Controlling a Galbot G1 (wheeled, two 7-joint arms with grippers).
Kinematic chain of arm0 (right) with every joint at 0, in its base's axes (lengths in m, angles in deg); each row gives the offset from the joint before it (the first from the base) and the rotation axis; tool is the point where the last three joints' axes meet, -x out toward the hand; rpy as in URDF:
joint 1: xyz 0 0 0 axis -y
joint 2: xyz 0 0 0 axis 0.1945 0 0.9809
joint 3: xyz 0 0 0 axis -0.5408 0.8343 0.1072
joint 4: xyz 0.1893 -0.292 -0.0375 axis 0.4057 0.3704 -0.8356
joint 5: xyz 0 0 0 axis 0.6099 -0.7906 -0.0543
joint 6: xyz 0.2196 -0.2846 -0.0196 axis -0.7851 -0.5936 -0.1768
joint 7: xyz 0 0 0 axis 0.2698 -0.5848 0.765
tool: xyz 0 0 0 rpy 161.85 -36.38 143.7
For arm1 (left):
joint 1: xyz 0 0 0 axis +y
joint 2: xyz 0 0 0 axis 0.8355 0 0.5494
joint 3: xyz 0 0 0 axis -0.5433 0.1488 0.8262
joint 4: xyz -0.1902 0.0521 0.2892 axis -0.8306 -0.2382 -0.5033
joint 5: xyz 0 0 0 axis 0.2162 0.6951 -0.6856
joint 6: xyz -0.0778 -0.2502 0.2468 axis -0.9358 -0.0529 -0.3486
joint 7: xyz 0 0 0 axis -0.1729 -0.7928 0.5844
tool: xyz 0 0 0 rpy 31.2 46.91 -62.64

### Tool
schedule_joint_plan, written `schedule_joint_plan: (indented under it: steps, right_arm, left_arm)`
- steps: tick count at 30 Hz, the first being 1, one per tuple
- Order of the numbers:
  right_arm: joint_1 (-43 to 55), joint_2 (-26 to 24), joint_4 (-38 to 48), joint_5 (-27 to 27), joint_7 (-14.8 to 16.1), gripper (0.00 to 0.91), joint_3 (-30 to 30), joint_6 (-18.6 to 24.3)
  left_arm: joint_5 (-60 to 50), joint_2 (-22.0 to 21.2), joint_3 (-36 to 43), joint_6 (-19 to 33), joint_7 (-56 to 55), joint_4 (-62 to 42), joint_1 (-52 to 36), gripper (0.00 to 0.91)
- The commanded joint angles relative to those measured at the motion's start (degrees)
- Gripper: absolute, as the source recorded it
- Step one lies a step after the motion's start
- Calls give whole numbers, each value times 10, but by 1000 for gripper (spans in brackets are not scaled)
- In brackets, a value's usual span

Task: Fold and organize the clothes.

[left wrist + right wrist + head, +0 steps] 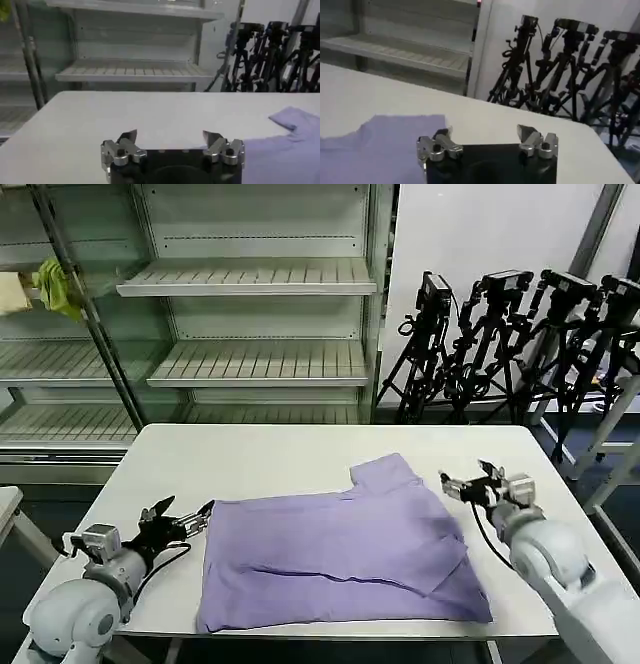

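Nearest you, the lavender T-shirt (340, 559) lies spread flat on the white bench (260, 459), plain side up, one sleeve reaching toward the far edge. Your left hand (185, 519) sits just off the shirt's left edge, fingers spread and empty. Your right hand (470, 484) hovers beside the right sleeve, also spread. Beyond stand shelves (250, 279) and tripods (500, 344).

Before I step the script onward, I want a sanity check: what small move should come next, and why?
Probably bring the left gripper in to the T-shirt and take its near left edge. The shirt lies partly folded on the white table, both grippers flank it with jaws open and empty, and the left one sits just beside the edge. The right gripper waits beside the sleeve.
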Motion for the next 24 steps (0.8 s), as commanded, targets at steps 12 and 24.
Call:
schedule_joint_plan:
  steps: [12,24]
  right_arm:
    - [242,116,289,-76,235,907,114,66]
    - [203,148,286,-73,215,907,100,63]
  left_arm:
    - [4,-19,41,0,-2,-24,-39,836]
    - [-1,-20,51,1,1,-60,-46,816]
